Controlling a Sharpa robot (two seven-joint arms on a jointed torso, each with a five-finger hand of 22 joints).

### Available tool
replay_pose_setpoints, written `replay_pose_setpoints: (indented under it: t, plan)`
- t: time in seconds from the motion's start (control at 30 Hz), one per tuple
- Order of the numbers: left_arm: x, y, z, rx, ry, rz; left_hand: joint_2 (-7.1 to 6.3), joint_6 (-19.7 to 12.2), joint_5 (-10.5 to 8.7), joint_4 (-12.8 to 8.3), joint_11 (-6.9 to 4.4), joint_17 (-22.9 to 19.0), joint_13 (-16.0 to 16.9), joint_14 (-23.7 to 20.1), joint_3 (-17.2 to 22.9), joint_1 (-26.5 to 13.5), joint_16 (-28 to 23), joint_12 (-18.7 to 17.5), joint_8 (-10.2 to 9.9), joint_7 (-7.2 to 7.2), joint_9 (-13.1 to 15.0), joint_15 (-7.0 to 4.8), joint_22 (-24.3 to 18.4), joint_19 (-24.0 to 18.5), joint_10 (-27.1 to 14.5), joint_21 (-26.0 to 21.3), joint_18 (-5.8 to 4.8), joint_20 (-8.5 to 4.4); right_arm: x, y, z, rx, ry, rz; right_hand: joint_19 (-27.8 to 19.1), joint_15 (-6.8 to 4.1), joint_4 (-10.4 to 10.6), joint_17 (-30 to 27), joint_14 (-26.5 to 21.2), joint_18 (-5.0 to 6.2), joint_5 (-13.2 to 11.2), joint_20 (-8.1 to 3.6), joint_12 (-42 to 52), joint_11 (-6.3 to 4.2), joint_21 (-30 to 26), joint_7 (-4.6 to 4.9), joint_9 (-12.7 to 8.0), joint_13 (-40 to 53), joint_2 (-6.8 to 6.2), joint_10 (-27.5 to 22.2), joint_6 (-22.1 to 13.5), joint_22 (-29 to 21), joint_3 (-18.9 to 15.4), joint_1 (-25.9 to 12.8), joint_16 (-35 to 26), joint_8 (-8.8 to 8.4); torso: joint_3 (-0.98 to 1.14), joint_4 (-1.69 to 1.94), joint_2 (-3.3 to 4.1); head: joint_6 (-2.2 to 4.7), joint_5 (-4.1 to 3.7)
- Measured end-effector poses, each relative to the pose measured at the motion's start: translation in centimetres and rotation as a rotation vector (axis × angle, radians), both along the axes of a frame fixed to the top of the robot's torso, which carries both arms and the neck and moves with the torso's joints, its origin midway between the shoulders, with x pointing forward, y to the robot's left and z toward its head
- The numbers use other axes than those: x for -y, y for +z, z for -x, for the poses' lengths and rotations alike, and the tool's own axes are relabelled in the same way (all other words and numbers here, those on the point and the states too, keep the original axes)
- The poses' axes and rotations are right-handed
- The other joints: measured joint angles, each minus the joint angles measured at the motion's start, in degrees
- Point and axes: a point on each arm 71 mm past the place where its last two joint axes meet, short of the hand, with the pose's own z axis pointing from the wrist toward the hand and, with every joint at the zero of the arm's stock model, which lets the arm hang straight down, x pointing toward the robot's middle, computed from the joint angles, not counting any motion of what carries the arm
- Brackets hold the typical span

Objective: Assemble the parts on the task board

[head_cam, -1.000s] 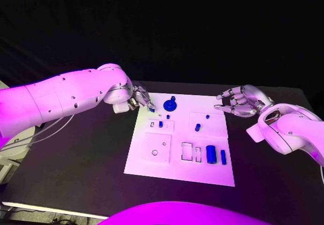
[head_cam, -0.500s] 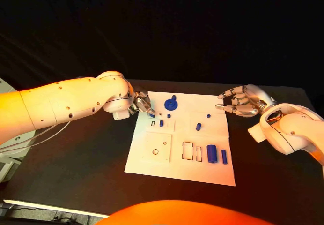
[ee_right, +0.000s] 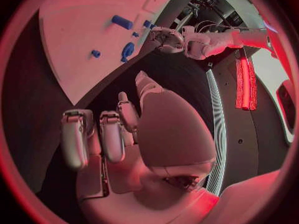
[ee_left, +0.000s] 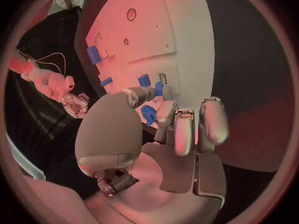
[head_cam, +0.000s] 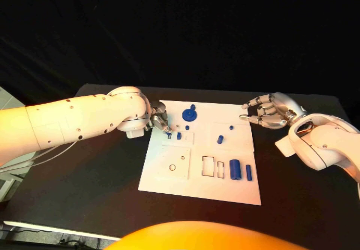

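The white task board (head_cam: 196,188) lies mid-table. My left hand (head_cam: 157,120) is over its far left part and pinches a small blue part (ee_left: 158,88) at its fingertips, right by a small rectangular slot (head_cam: 170,137). On the board are a round blue part (head_cam: 190,114), several small blue pegs such as one (head_cam: 220,140), a blue cylinder (head_cam: 234,170) and a thin blue bar (head_cam: 248,173). My right hand (head_cam: 267,112) hovers off the board's far right edge, fingers loosely bent and apart, holding nothing.
Empty rectangular cut-outs (head_cam: 208,166) and a round hole (head_cam: 172,168) are in the board's near half. Bare black table (head_cam: 90,177) surrounds the board. A cable (head_cam: 45,148) trails under my left arm.
My left hand has carried the small blue part nearer along the board's left side, from beside the round blue part to the small slot. The right hand has barely moved.
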Motion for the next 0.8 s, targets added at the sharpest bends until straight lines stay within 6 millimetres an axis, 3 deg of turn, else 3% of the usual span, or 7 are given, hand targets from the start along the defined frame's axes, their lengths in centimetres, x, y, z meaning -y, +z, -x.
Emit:
replay_pose_setpoints:
  t: [0.2,0.8]
  plan:
    - [0.35,-0.31,0.15,0.011,-0.021,-0.028,0.01,0.1,0.00,-0.5,0.00,0.0,0.0,0.0,0.5,-0.5,0.0,0.0,0.0,-0.06,0.1,0.00,-0.1,0.0,0.0,0.0,0.00,0.00,0.00,0.00,0.00,0.000,0.000,0.000,0.0,0.00,0.2,0.0,0.0,0.00,0.0,0.00,0.0,0.00,0.0,0.00,0.0,0.0,0.00,0.0,0.0,0.0,-0.2,0.0,0.0,0.00,0.00,0.01,0.01,-0.12,-0.27]
    - [0.69,-0.42,0.15,0.020,-0.060,-0.078,-0.20,0.2,-0.01,-0.5,0.02,0.0,-0.3,0.0,0.5,-0.7,0.0,0.0,0.0,0.04,0.1,0.01,-0.5,0.0,0.0,0.0,0.01,0.00,0.04,0.02,0.01,0.002,0.000,-0.001,0.0,0.00,0.2,0.0,0.0,0.00,0.0,0.00,0.0,0.00,0.0,0.00,0.0,0.0,0.00,0.0,0.0,0.0,-0.2,0.0,0.0,0.00,0.03,0.01,0.00,-0.51,-0.14]
